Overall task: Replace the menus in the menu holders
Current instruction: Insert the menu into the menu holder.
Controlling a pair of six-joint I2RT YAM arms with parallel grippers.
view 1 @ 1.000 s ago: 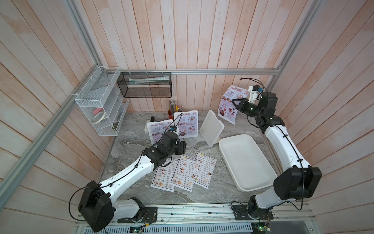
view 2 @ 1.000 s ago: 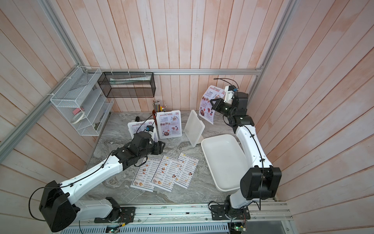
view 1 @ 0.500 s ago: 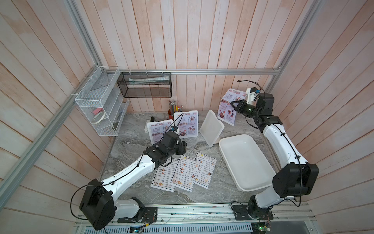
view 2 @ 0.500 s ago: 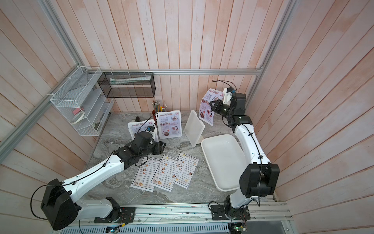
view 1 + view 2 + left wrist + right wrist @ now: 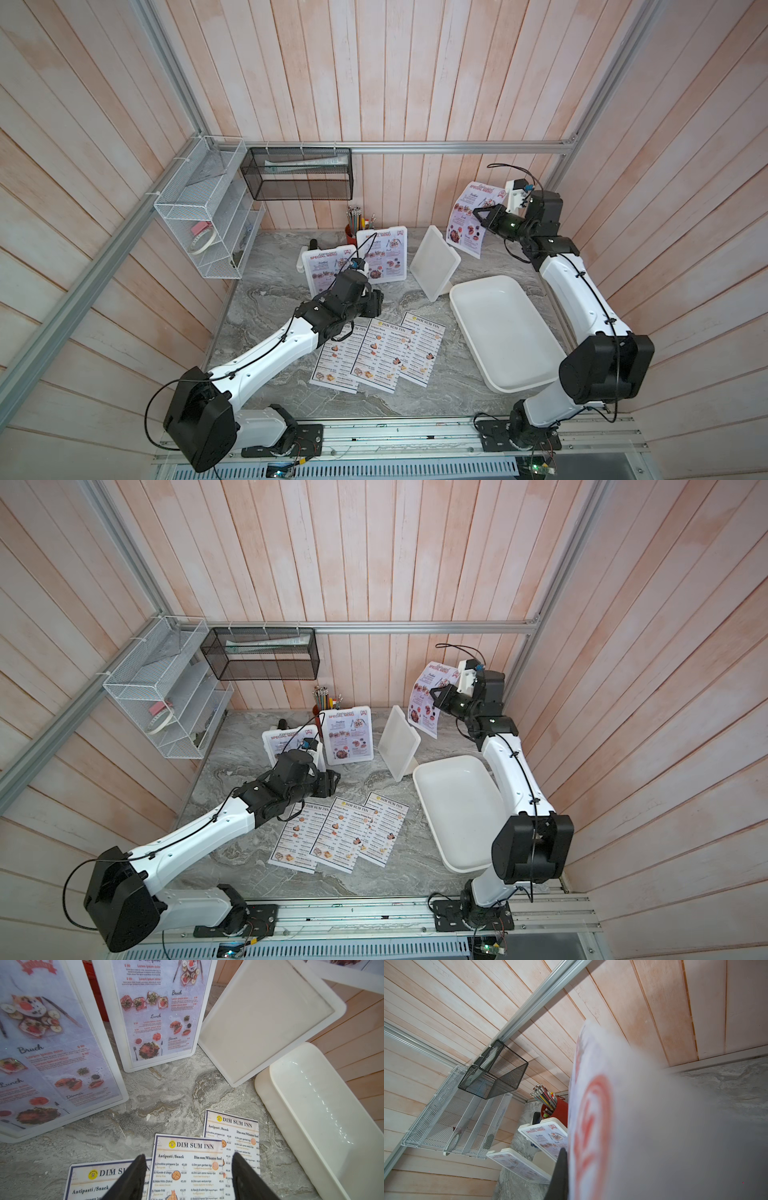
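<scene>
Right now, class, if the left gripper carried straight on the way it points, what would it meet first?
Probably the middle DIM SUM INN menu lying flat on the table: in the left wrist view the open left gripper frames its heading. Depth is unclear.

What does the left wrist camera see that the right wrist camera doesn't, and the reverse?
Only the left wrist view: three DIM SUM INN menus flat on the table, the big white tray, and the open left claw above them.
Only the right wrist view: the black mesh basket and white wire rack.
Both: the two menu holders with Special Menu sheets inside, and the lilac Special Menu sheet pinched in the shut right claw.
</scene>
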